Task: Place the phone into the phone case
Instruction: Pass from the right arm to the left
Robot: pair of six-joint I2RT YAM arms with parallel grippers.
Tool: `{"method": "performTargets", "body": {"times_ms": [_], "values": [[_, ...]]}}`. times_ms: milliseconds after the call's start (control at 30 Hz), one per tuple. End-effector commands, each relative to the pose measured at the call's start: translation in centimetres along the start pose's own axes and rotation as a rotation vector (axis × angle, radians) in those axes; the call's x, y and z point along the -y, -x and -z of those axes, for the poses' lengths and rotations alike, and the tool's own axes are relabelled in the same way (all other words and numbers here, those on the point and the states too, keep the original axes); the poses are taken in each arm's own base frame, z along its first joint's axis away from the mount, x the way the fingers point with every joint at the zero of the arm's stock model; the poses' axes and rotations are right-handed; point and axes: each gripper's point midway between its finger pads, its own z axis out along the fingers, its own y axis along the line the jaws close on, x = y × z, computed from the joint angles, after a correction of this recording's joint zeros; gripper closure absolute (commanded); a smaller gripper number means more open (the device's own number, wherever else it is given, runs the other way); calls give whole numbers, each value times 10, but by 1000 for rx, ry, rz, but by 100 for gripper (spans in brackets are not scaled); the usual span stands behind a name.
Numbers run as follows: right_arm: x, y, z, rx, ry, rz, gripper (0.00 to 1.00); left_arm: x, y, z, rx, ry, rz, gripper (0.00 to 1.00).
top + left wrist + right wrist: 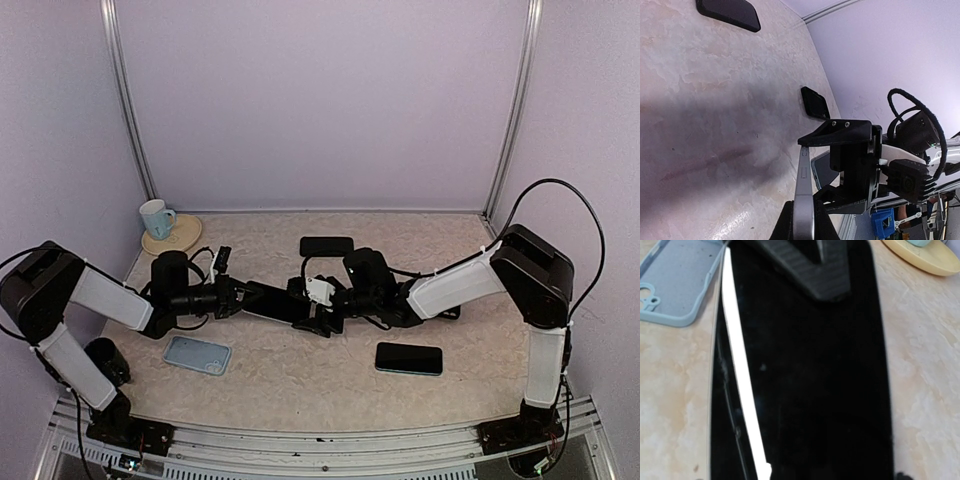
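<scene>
While both arms share the phone [272, 300], held just beyond the phone case [197, 354] | left gripper [232, 296] pinched together on its thin edge | right gripper [318, 306] spread wide across its width, gripping, I judge | I read a handover for re-angling | case lies open-side up, ready.

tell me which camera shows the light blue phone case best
Top external: the whole phone case lies flat on the table, unobstructed. Right wrist shows only its camera-hole end, open side up, cropped at the corner beside the phone that fills the frame. Left wrist does not show it.
</scene>
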Motion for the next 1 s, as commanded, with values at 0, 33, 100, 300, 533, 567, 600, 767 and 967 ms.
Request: {"method": "performTargets", "body": {"times_ms": [0, 33, 100, 300, 533, 567, 600, 767, 967], "values": [[11, 24, 4, 52, -61, 36, 66, 11, 3, 1, 11, -27, -13, 98], [12, 25, 4, 54, -64, 32, 60, 11, 3, 1, 11, -29, -12, 100], [12, 24, 5, 51, -67, 22, 45, 13, 3, 2, 14, -33, -12, 100], [23, 34, 14, 54, -116, -9, 15, 22, 9, 5, 34, -52, -26, 100], [49, 35, 39, 28, -243, -89, 0, 27, 13, 11, 61, -32, -55, 100], [54, 33, 43, 18, -265, -111, 0, 26, 13, 12, 65, -26, -57, 100], [60, 29, 48, 5, -292, -136, 0, 28, 14, 13, 68, -27, -62, 100], [98, 7, 86, -61, -469, -283, 0, 32, 17, 17, 89, -26, -73, 100], [143, -41, 158, -92, -708, -600, 0, 35, 19, 19, 105, -22, -82, 100]]}}
